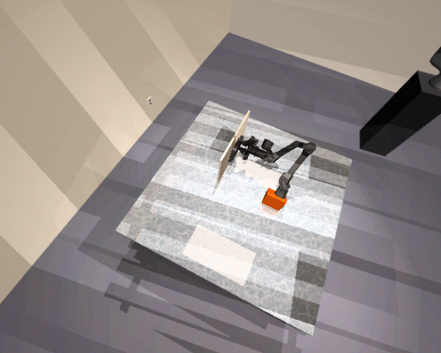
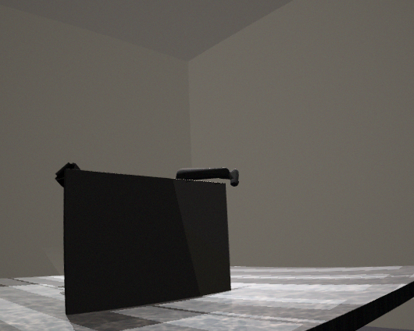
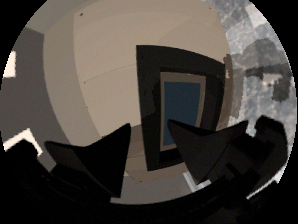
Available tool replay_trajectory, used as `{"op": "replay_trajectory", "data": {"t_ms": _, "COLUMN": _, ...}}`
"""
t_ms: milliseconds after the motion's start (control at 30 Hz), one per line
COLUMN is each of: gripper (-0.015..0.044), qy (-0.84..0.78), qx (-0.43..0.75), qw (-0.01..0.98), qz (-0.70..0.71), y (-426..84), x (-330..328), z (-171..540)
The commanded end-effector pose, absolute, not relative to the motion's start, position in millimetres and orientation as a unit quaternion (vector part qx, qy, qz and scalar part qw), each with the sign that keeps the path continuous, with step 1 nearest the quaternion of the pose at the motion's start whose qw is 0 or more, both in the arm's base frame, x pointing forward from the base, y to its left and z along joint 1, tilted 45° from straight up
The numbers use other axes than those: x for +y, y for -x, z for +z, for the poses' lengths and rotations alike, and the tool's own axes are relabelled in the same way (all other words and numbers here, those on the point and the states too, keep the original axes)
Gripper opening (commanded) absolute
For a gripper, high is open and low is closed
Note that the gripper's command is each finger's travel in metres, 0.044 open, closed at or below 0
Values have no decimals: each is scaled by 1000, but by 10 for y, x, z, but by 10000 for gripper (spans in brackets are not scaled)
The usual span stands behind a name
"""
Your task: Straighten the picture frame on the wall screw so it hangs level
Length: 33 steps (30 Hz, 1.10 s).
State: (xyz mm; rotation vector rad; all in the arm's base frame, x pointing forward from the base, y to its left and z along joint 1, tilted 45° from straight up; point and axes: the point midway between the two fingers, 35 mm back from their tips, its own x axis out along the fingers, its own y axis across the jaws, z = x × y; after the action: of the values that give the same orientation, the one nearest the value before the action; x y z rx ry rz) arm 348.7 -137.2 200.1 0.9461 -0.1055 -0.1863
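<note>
The picture frame [image 1: 232, 155] [image 3: 146, 90], dark with a tan inner border and a blue picture, hangs against an upright tan panel [image 1: 223, 171] [image 2: 143, 234] [image 3: 110, 55]. My gripper [image 1: 240, 146] [image 3: 149, 124] is partly open in front of the panel. In the wrist view its fingertips stand apart, one left of the frame's left bar and one over the blue picture. Contact with the frame cannot be made out. The frame looks slanted in the wrist view, but lens distortion hides how far. The screw and notched strip are hidden. The exterior view shows only the panel's back.
The arm stands on an orange base block [image 1: 274, 200] on the patterned table [image 1: 169, 216]. A pale rectangle [image 1: 219, 254] lies near one table edge. A black block [image 1: 402, 116] stands beyond the table at the right. Arm parts [image 2: 203, 173] show above the panel's top edge.
</note>
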Motion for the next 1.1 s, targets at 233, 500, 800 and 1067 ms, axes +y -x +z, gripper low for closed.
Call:
{"op": "replay_trajectory", "data": {"t_ms": 233, "gripper": 173, "qy": -455, "qx": -52, "qw": 884, "qz": -91, "y": -3488, "x": -1381, "z": 2003}}
{"op": "replay_trajectory", "data": {"t_ms": 500, "gripper": 120, "qy": -455, "qx": -52, "qw": 884, "qz": -91, "y": -3488, "x": -1381, "z": 2003}}
{"op": "replay_trajectory", "data": {"t_ms": 800, "gripper": 60, "qy": -455, "qx": -52, "qw": 884, "qz": -91, "y": -3488, "x": -1381, "z": 2003}}
{"op": "replay_trajectory", "data": {"t_ms": 1067, "gripper": 0, "qy": -455, "qx": -52, "qw": 884, "qz": -91, "y": -3488, "x": -1380, "z": 2004}}
